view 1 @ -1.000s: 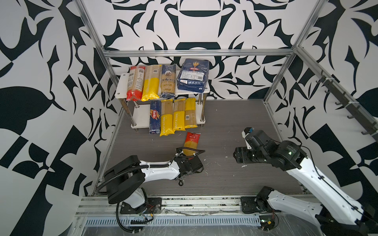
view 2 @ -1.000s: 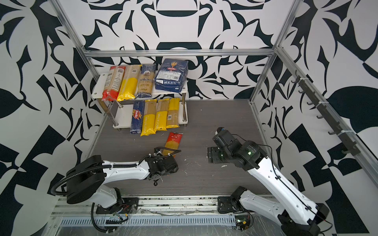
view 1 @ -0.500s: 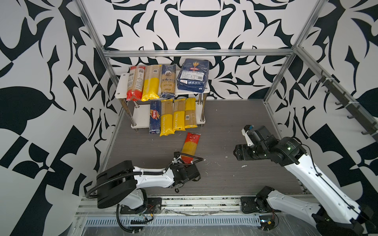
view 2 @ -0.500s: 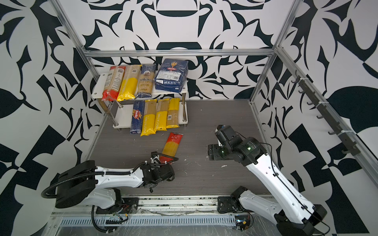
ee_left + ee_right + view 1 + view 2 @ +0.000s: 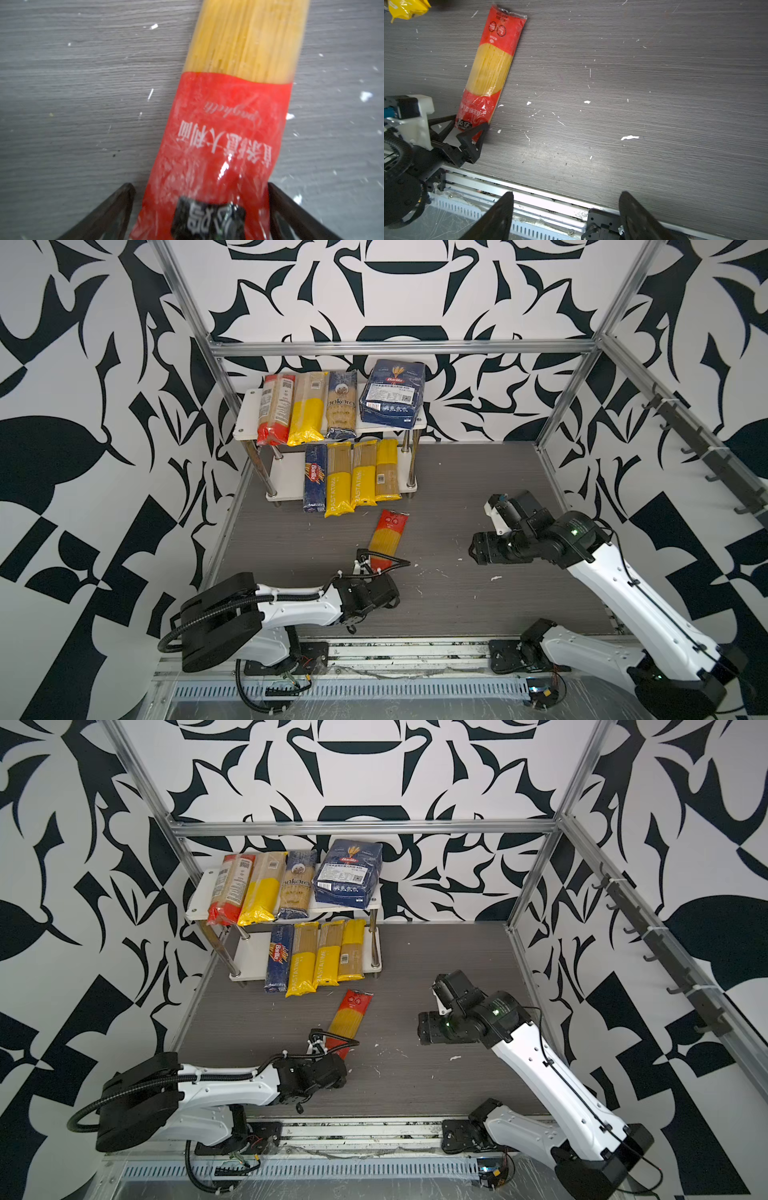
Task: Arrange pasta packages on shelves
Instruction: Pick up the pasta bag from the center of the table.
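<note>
Left tool (image 5: 197, 187) wide, straddling near end of long red-and-clear plastic spaghetti pack (image 5: 386, 537); long axis points 1 o'clock; right tool (image 5: 566, 193) at 3 o'clock, open, empty.

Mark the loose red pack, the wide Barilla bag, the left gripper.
red pack (image 5: 386, 537), a top view, yellow middle.
wide Barilla bag (image 5: 392, 396), a top view, white label.
left gripper (image 5: 469, 122), right wrist view, between fingertips.
</note>
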Robot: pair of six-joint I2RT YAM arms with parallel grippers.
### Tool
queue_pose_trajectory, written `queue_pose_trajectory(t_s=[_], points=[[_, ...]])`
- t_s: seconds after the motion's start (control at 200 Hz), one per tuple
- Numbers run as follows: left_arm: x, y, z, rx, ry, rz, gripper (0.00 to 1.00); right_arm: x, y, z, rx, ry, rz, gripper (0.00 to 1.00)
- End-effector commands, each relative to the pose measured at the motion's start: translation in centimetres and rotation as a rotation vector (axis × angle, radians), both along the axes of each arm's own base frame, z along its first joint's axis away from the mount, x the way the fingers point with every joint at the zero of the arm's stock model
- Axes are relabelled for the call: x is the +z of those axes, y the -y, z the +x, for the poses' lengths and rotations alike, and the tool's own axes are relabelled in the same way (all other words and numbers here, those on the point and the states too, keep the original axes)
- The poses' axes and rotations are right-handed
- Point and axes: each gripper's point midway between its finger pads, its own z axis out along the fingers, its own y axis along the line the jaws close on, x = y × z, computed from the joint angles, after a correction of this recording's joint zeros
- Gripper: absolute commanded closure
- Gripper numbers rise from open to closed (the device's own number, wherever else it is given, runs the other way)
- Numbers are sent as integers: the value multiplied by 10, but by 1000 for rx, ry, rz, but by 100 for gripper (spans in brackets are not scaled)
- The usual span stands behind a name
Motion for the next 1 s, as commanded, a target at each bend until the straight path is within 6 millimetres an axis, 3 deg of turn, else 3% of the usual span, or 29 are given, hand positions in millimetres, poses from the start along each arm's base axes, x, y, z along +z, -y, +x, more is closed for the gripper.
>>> queue_pose_trajectory(t_s=[0.0,0.14,0.365,0.52,0.7,0.995], points=[[1,-3,-1,-65,7,11,1,18,-8,9,-2,48,50,18],[15,2,3,-95,36,-38,1,23,-12,16,-5,55,53,18],[21,10,12,-134,18,-91,1,26,-21,30,-7,65,68,17],[10,17,7,-178,-41,-57,1,26,-26,40,-9,75,67,17],[11,26,4,-212,-52,-90,1,26,-29,49,-7,73,63,17],[-32,24,-7,-230,-172,8,1,24,-29,57,-9,63,65,17]])
